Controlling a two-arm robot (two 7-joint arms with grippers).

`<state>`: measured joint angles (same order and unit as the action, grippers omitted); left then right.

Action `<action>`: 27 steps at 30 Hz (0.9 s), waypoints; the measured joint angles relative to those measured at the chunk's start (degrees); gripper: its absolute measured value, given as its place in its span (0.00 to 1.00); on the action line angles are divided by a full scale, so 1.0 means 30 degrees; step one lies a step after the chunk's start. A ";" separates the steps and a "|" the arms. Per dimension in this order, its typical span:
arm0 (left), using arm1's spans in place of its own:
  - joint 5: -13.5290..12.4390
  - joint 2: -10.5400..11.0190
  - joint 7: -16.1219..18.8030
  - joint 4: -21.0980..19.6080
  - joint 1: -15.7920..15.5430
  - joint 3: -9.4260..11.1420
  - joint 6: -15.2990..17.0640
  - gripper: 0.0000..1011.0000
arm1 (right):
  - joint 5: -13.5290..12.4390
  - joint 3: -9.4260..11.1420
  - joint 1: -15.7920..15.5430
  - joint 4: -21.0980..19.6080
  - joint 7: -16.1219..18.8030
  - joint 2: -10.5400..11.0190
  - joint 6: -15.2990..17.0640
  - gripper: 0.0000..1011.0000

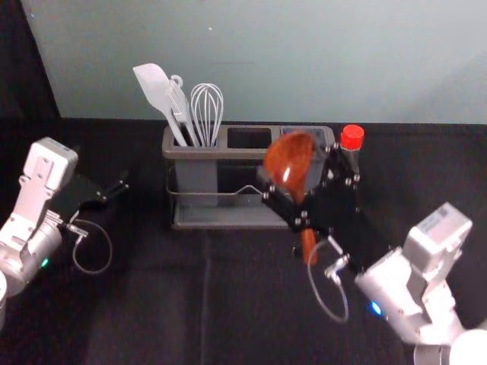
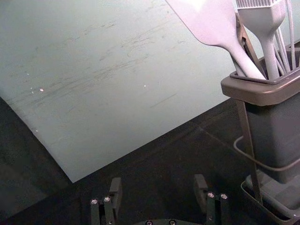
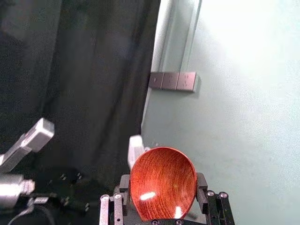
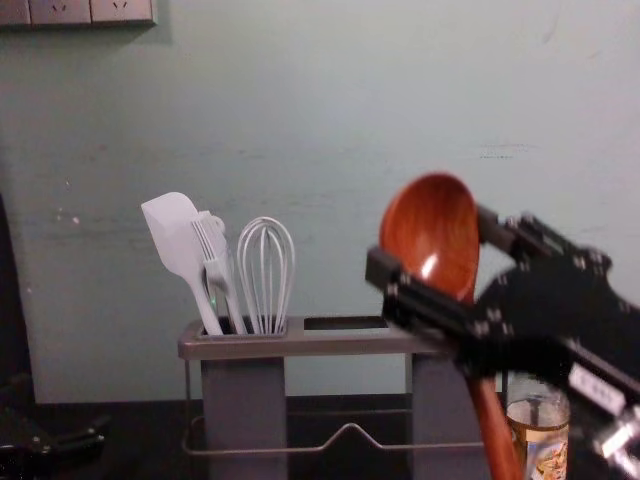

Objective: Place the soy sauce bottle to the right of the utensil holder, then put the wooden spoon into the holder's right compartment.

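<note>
Soy sauce bottle: it stood just right of the utensil holder (image 4: 320, 345), its red cap (image 1: 352, 138) up; that placement looked done.
Wooden spoon (image 4: 432, 235): bowl up, handle slanting down, on the holder's near side.
Right gripper (image 4: 435, 248): it had the spoon clamped at the bowl, before the holder's right part.
Left gripper (image 2: 157, 190): parked left of the holder, fingers apart.
Right compartment (image 4: 438, 415): the step in hand, by judgement, needed the handle's tip raised above the rim, carried a short way, straightened over the opening, then lowered before release.
Risk: a low or wide swing could have caught the rim or knocked the bottle.
</note>
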<state>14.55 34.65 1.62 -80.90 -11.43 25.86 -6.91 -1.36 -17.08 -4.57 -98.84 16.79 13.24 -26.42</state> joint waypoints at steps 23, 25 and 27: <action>0.0000 0.0000 0.0000 0.0000 0.0000 -0.0001 0.0000 0.99 | -0.1016 0.0486 0.5466 0.3059 0.0600 -0.0986 -0.0671 0.83; 0.0000 -0.0001 0.0000 -0.0001 0.0000 0.0000 0.0000 0.99 | -0.1047 0.0536 0.5897 0.3519 0.0502 -0.1219 -0.0835 0.83; 0.0001 0.0000 0.0000 0.0000 0.0001 0.0000 -0.0001 0.99 | -0.1064 0.0556 0.6331 0.4003 0.0443 -0.1474 -0.1006 0.83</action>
<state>14.55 34.65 1.62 -80.90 -11.43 25.86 -6.91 -4.56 -15.41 14.42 -86.84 18.12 8.82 -29.44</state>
